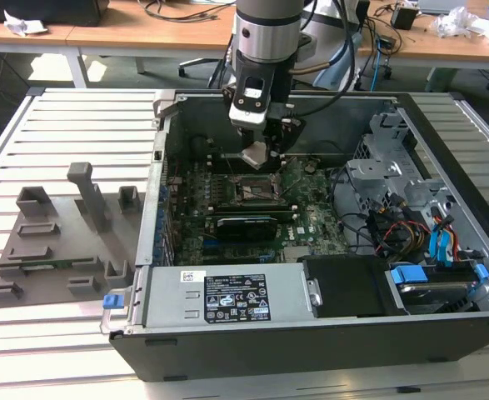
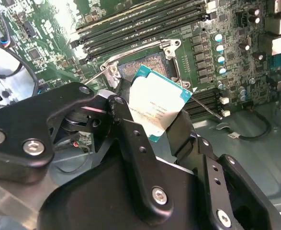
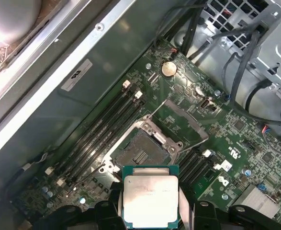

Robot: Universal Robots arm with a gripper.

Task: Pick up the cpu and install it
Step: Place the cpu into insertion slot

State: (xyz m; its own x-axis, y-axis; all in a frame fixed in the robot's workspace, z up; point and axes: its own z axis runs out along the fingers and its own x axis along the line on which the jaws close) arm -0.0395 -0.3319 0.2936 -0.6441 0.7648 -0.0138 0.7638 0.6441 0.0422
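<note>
Carry step: the gripper [image 1: 266, 146], jaws closed on the cpu [image 1: 255, 155], holds it tilted above the open socket [image 1: 256, 190] at upper centre of the exterior view; seating likely requires levelling and alignment.

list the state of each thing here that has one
cpu, held in the tool, lifted over the socket, not seated
tool, shut on the cpu
socket, open and empty
computer case, lying flat, side open
</note>
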